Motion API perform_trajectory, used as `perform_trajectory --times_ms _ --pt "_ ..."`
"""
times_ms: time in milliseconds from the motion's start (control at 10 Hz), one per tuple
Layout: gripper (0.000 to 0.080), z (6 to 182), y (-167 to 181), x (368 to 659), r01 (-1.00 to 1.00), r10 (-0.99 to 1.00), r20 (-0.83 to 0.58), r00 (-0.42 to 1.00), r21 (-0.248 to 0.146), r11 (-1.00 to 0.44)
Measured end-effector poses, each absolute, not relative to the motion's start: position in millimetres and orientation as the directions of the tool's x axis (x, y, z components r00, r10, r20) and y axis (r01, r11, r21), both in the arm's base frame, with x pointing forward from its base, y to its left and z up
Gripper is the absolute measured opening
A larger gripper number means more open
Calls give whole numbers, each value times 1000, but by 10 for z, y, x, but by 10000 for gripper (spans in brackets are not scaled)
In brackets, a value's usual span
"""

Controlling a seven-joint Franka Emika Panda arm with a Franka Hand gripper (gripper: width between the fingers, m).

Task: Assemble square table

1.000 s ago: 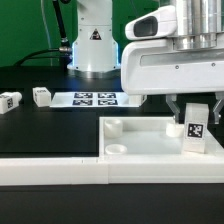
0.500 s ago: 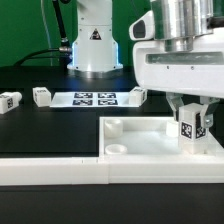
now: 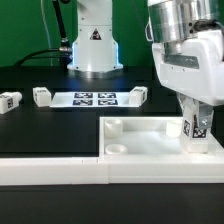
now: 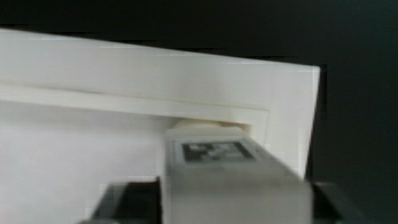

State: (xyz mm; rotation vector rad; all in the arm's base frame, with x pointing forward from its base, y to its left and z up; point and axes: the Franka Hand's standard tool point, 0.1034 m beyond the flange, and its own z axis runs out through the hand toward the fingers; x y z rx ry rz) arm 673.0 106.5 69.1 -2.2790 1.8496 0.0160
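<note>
As the wrist has turned since a second ago, our pincer (image 3: 196, 122) stays clamped on the leg (image 3: 196, 138), upright in the slab (image 3: 150, 135) corner at the exterior view's right; we judge it is being screwed in.

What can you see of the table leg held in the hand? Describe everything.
The table leg is a short white block, plastic-looking, bearing a black-and-white square tag. The hand grips it from both sides, roughly upright. Its lower end sits at the square tabletop's corner on the exterior view's right; whether it is seated is unclear.
</note>
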Motion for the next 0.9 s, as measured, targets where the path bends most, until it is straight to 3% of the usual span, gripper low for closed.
perform_trajectory --times_ms 100,200,500,600,900 --pt "463 711 1131 6733 -904 -903 -93 418 -140 -404" --pt "589 735 1159 6788 -840 -841 -77 536 -150 -522" --pt "647 721 1135 6790 -745 -749 -48 660 -162 -647" --pt "647 713 1097 6789 -618 -625 -12 781 -158 -770" --pt "649 776 1053 6803 -115 -117 38 992 -52 -992"
